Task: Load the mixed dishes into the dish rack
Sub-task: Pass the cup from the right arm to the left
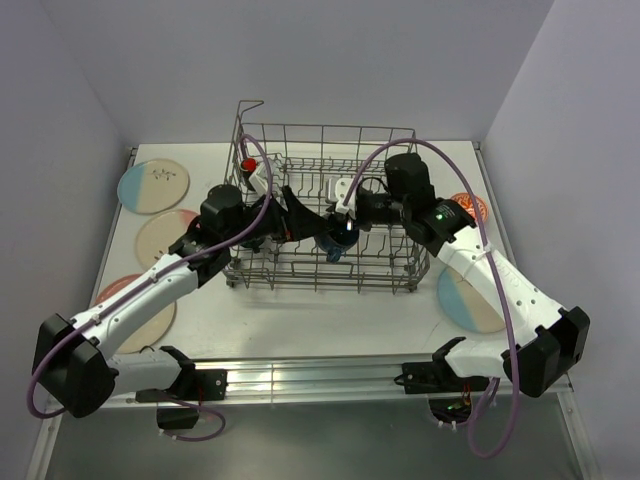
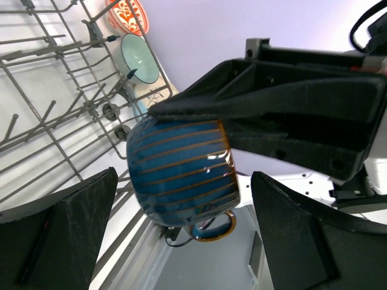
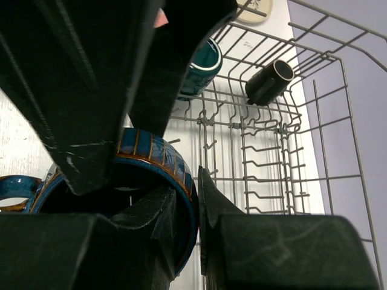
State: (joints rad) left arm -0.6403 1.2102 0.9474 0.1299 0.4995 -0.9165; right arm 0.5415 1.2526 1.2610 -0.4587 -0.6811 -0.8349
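At the far left of the white surface point(image 1: 300, 320), a cream and light blue plate point(image 1: 153, 187) is laid flat. A cream and pink plate point(image 1: 160, 237) is laid just below it. A third plate point(image 1: 155, 318) is partly hidden under the left arm.

The grey wire dish rack point(image 1: 320, 280) is set in the middle. The left tool point(image 2: 181, 205) is reached over it. Its two black fingers point(image 2: 66, 235) are spread wide apart and nothing is gripped.

Between them a blue mug point(image 2: 178, 169) is seen. It is round and shiny, deep blue with thin brown stripes and a brown-edged handle. It is held above the rack. Whether the wires are touched cannot be told.

The right tool point(image 3: 187, 199) is clamped on the mug's rim, one finger inside and one outside. Further back in the rack a black mug point(image 3: 269, 81) is laid on its side, with a dark teal mug point(image 3: 202, 60) near it.

Right of the rack, an orange-red bowl point(image 2: 124, 15) and a pale green bowl point(image 2: 140, 57) are placed on the surface. Another blue and cream plate point(image 1: 470, 300) is laid by the right arm.
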